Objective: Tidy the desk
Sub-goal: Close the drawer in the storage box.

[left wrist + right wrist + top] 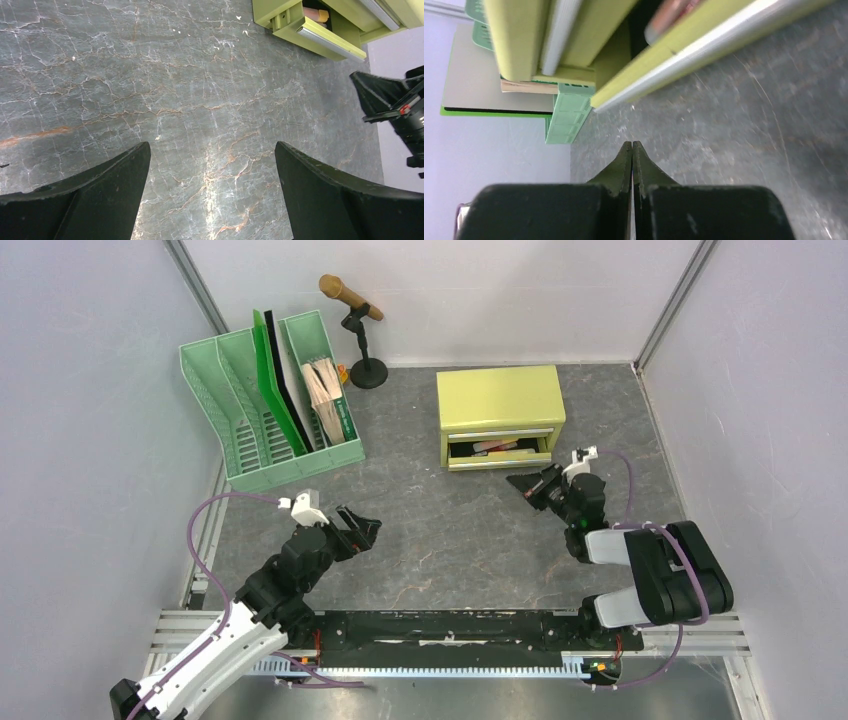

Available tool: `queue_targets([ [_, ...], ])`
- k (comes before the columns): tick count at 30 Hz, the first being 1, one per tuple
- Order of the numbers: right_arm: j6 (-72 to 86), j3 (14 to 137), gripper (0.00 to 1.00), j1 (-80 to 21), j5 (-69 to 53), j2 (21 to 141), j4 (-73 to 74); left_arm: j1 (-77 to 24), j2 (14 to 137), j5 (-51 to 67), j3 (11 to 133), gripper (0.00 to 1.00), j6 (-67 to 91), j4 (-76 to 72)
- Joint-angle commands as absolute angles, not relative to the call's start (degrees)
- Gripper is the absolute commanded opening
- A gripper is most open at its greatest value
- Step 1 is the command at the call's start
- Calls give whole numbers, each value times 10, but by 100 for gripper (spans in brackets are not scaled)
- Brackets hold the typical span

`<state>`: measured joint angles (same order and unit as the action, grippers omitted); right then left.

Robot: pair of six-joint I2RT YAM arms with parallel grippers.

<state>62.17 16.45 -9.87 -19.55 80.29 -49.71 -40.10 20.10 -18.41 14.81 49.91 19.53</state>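
Note:
The desk [430,530] is a dark grey, veined tabletop between pale walls. My left gripper [367,529] hovers over its left middle, open wide, and only bare desk [210,150] shows between its fingers [115,185]. My right gripper [520,484] is shut with nothing in it, its tips just in front of the yellow-green cabinet's [500,400] lower drawer [498,450], which stands pulled out with small items inside. In the right wrist view the shut right gripper [632,145] points at the desk below that drawer's front [694,55].
A green file rack [270,405] with folders and a book stands at the back left. A wooden microphone on a black stand [362,340] is behind it, by the back wall. The right arm [400,107] shows at the left wrist view's right edge.

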Motion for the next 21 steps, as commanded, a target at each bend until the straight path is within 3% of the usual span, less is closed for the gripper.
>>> queue_targets([
  [1, 715, 119, 0, -100, -199, 843, -636, -399, 198, -195, 155, 100, 500, 172],
  [8, 789, 103, 0, -100, -201, 948, -775, -399, 226, -212, 177, 100, 461, 190],
  [21, 786, 163, 0, -99, -181, 1022, -771, -399, 326, -218, 252, 100, 346, 234],
])
